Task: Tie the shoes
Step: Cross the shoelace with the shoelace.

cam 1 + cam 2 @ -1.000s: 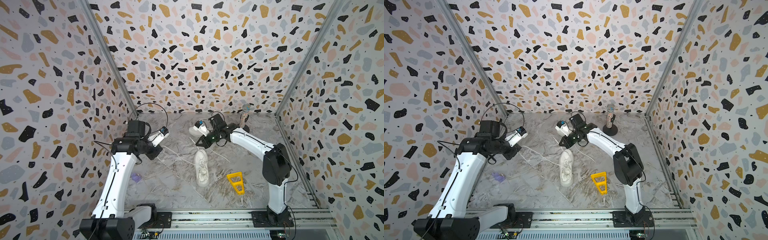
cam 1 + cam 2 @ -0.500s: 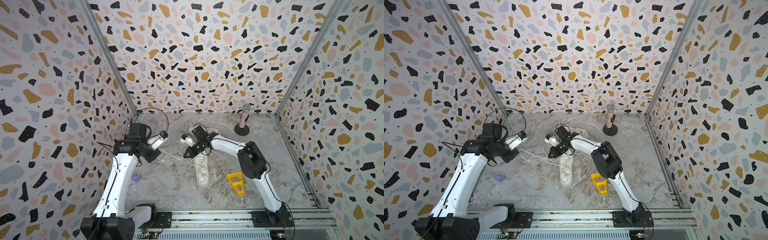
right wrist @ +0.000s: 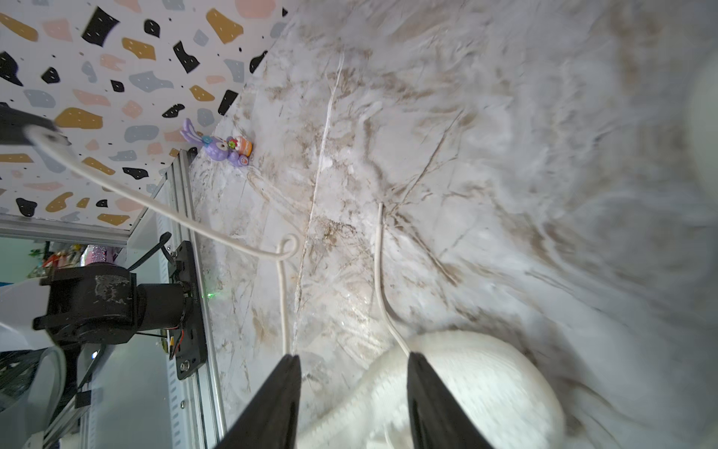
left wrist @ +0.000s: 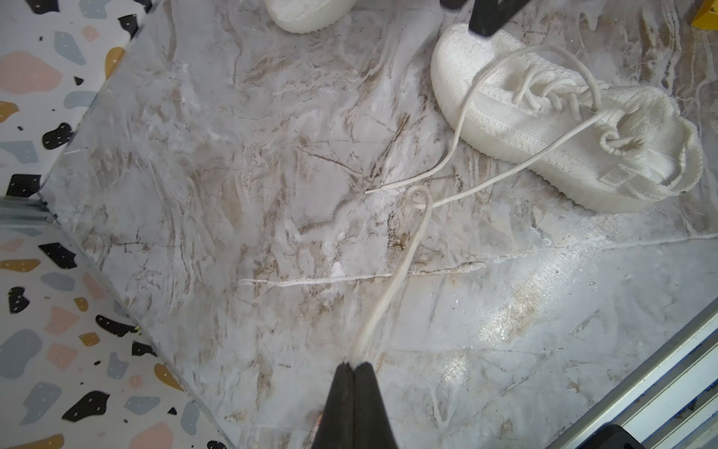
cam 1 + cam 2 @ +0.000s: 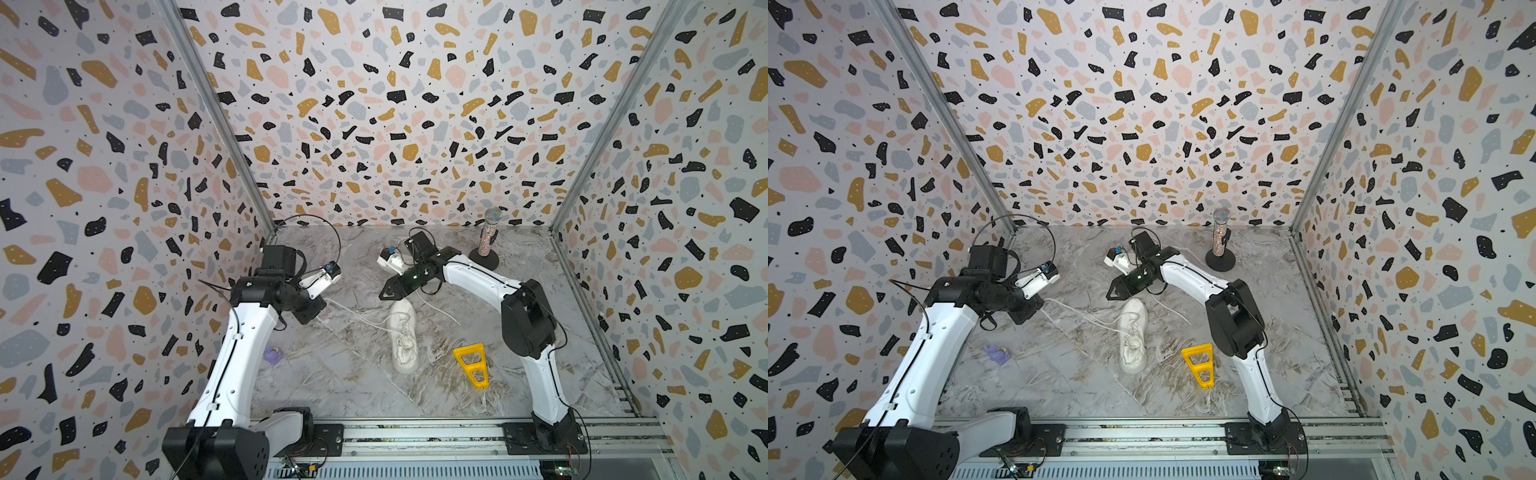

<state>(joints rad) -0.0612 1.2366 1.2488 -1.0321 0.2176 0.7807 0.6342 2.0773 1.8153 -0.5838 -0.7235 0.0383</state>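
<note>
Upright white sneaker (image 5: 404,338), untied, laces (image 4: 391,285) outstretched

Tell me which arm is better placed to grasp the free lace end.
Right. The right gripper is open and empty near the shoe, facing the free lace; the left gripper is shut on the other lace.

The left arm (image 5: 235,357) and right arm (image 5: 540,378) have white links and black joints, each on a black base bolted to the silver rail (image 5: 415,434). Thin black cables run along the links, and at the end far from the rail each has a white camera (image 5: 318,282) and black tapered fingers (image 4: 338,408).
</note>
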